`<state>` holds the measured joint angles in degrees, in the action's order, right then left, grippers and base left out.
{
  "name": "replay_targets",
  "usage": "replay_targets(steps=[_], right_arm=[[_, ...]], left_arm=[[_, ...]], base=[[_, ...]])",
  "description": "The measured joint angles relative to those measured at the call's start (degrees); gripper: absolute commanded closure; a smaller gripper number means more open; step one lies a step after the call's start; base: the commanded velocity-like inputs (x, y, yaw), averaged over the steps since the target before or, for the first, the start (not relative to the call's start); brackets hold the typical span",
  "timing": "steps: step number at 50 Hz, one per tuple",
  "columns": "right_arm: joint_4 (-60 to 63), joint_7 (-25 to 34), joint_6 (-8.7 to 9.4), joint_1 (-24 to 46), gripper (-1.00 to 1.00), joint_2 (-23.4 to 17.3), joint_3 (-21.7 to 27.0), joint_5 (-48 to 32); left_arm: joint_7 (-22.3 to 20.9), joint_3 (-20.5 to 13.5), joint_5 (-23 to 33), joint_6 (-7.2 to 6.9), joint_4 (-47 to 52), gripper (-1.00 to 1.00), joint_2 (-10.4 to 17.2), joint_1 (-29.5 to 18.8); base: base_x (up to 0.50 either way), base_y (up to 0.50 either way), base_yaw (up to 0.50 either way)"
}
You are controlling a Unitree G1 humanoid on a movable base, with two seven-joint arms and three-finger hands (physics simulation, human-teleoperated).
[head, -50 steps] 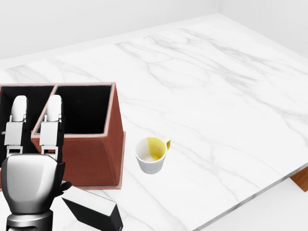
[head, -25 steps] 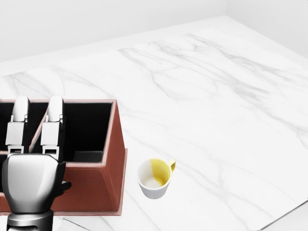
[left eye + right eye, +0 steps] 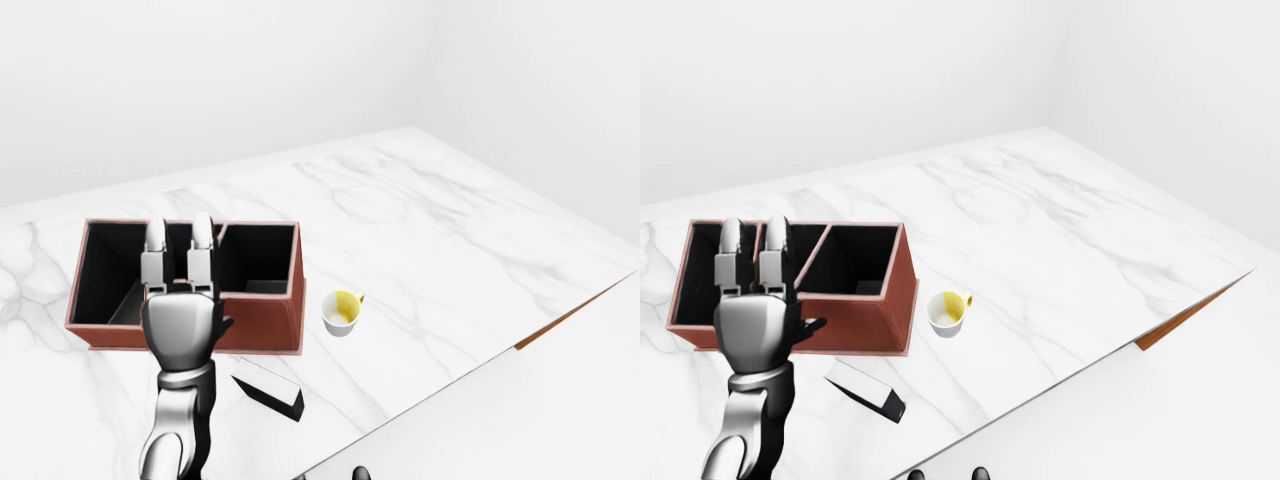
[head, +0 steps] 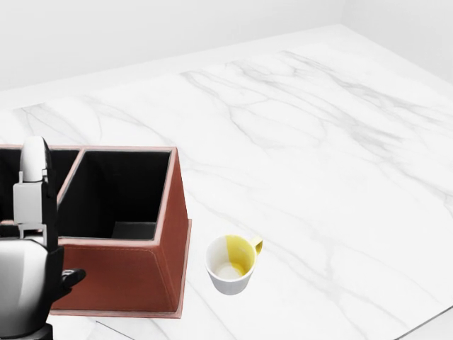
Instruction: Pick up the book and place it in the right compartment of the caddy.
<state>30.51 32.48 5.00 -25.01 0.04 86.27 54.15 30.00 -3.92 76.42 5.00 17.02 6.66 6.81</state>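
Observation:
The book (image 3: 268, 393) has a black cover and white page edges. It stands upright on the marble table, below the caddy in the left-eye view and apart from it. The brown leather caddy (image 4: 120, 280) has several dark compartments, and its right compartment (image 4: 120, 188) holds nothing I can see. My left hand (image 3: 180, 224) is raised in front of the caddy, above and to the left of the book. Its fingers (image 3: 203, 240) are straight, open and holding nothing. Small dark tips (image 3: 980, 473) at the bottom edge of the right-eye view may be my right hand.
A white mug (image 4: 230, 265) with a yellow inside stands just right of the caddy. The marble table (image 4: 318, 142) stretches to the right and upward. Its near right edge shows a brown underside (image 3: 560, 318).
The head camera has shifted, so the table's things sit lower and the book has left that view's bottom edge. My left hand has slid left in that view, still open.

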Motion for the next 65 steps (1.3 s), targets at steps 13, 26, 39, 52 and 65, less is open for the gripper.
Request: replay_targets(steps=[13,26,39,52,65], right_arm=[[0.0,0.1,0.00,0.1,-1.00,0.2,-0.3,-0.5],[0.3,0.0,0.00,0.0,-1.00,0.4,-0.5,-0.8],[0.8,-0.5,0.00,0.1,-1.00,0.4,-0.4,-1.0],[1.0,-0.7,0.00,0.2,-1.00,0.4,-0.4,-1.1],[0.9,-0.9,0.00,0.2,-1.00,0.3,-0.3,-1.2]], left_arm=[[0.0,-3.3,-3.2,0.00,8.5,-1.00,-1.7,6.4],[0.0,-7.9,-4.5,0.00,11.9,-1.00,-4.4,10.9],[0.0,-9.9,-4.0,0.00,11.9,-1.00,-5.8,12.2],[0.0,-10.5,-3.8,0.00,12.0,-1.00,-6.3,12.6],[0.0,-10.9,-2.1,0.00,11.2,-1.00,-6.1,13.6]], base=[[0.00,0.00,0.00],[0.00,0.00,0.00],[0.00,0.00,0.00],[0.00,0.00,0.00],[0.00,0.00,0.00]])
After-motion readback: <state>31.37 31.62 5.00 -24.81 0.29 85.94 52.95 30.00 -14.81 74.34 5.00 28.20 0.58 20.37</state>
